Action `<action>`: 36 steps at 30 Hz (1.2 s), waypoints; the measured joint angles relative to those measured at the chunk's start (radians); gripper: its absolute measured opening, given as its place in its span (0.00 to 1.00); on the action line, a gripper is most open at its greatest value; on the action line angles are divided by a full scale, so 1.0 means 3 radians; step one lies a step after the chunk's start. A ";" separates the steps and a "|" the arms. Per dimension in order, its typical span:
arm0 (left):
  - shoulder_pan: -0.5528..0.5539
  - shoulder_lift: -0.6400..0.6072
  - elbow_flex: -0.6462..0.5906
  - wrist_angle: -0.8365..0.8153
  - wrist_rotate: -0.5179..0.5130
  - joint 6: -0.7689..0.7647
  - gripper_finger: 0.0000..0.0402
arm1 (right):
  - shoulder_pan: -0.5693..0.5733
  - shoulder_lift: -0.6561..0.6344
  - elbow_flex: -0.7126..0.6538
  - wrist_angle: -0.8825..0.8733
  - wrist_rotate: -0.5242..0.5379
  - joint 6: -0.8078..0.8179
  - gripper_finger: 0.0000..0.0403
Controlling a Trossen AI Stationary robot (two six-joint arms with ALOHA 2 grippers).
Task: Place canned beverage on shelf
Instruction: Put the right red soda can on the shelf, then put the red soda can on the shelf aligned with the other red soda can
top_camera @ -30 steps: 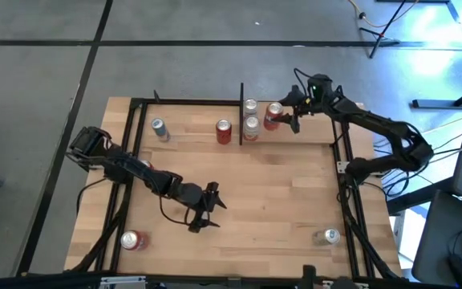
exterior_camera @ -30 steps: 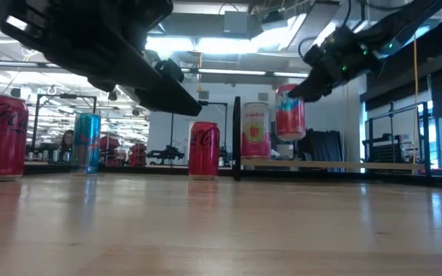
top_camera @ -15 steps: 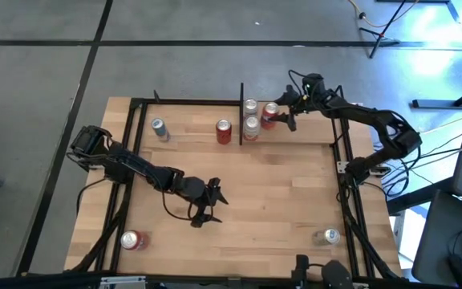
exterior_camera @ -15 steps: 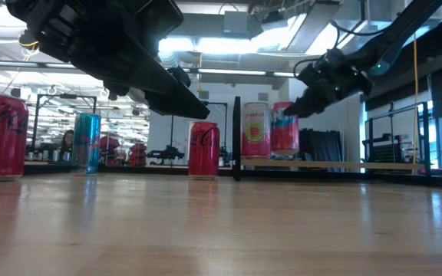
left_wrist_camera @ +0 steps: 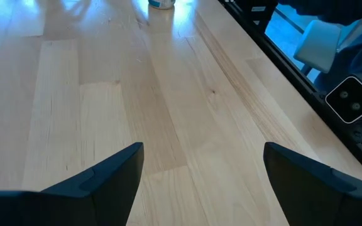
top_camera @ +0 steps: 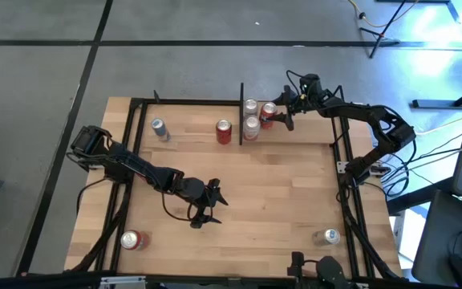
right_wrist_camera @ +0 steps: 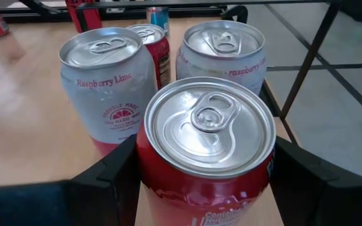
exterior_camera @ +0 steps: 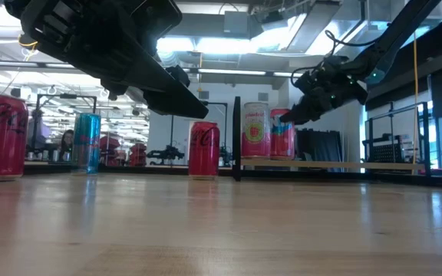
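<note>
My right gripper (top_camera: 279, 114) is shut on a red can (top_camera: 269, 115) in the shelf bay (top_camera: 307, 132) at the table's far edge, just right of the black divider plate (top_camera: 241, 112). Two Raspberry Lime cans (right_wrist_camera: 109, 94) (right_wrist_camera: 225, 53) stand upright on the bay floor, between the red can and the divider. My left gripper (top_camera: 207, 205) hangs open and empty over the bare wood (left_wrist_camera: 193, 125) in the table's near middle. My right gripper pinches the red can's side wall (right_wrist_camera: 144, 164), just below its top rim, between its two fingers (right_wrist_camera: 115, 172) (right_wrist_camera: 297, 172). The fingers come from the table's right, slanting down (exterior_camera: 304, 107). The can stands upright, its bottom level with the neighbouring can's on the bay floor (exterior_camera: 282, 157).
Left of the divider stand a red can (top_camera: 223, 131) and a blue can (top_camera: 160, 128). A red can (top_camera: 132, 239) is at the near left and a silver can (top_camera: 327, 236) at the near right. Black frame posts (top_camera: 339, 152) edge the table.
My right gripper has gone down and toward the divider with the red can. The can, held clear above the bay a second ago, now stands at floor level next to the Raspberry Lime cans.
</note>
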 joint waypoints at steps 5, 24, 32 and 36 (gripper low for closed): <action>0.0000 0.0000 0.0000 0.0002 -0.0001 0.0000 0.78 | 0.0001 0.0020 0.0003 0.0034 0.0004 0.0041 0.64; 0.0001 0.0000 0.0000 0.0005 0.0042 -0.0003 0.78 | 0.0004 -0.0872 0.0003 -0.0368 0.0276 0.0252 0.88; -0.0024 0.0000 0.0000 0.0055 -0.0032 -0.0093 0.78 | 0.0528 -0.1619 0.0003 -0.0424 0.0699 0.0692 0.88; -0.0015 0.0000 0.0001 0.0162 -0.0371 -0.0099 0.78 | 0.1131 -0.1731 0.0003 -0.0424 0.0809 0.0868 0.88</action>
